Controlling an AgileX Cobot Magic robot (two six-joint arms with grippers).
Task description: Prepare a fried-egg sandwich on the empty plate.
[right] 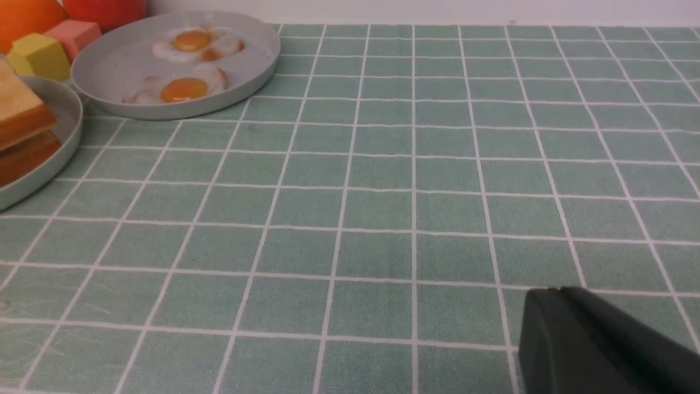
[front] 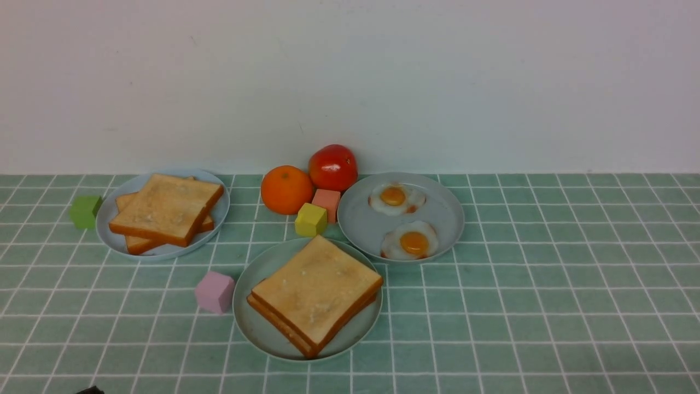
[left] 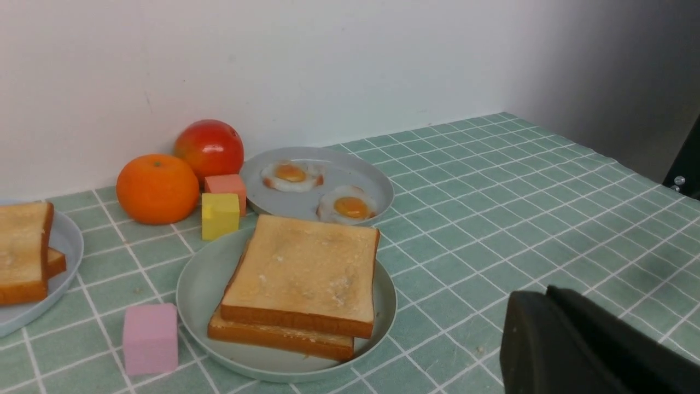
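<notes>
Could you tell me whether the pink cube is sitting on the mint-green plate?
No, the pink cube rests on the tablecloth beside the mint-green plate.

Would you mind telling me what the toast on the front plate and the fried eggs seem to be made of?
Toast: probably foam or soft plastic, matte; golden faces with browner crusts, perfectly square edges. Fried eggs: probably moulded plastic or rubber, slightly glossy yolks. Plate: seemingly matte plastic.

A: What shows of the arms?
B: Little. The black left gripper [left: 552,323] and the black right gripper [right: 569,323] each fill a wrist-view corner, jaws pressed together, nothing between them
</notes>
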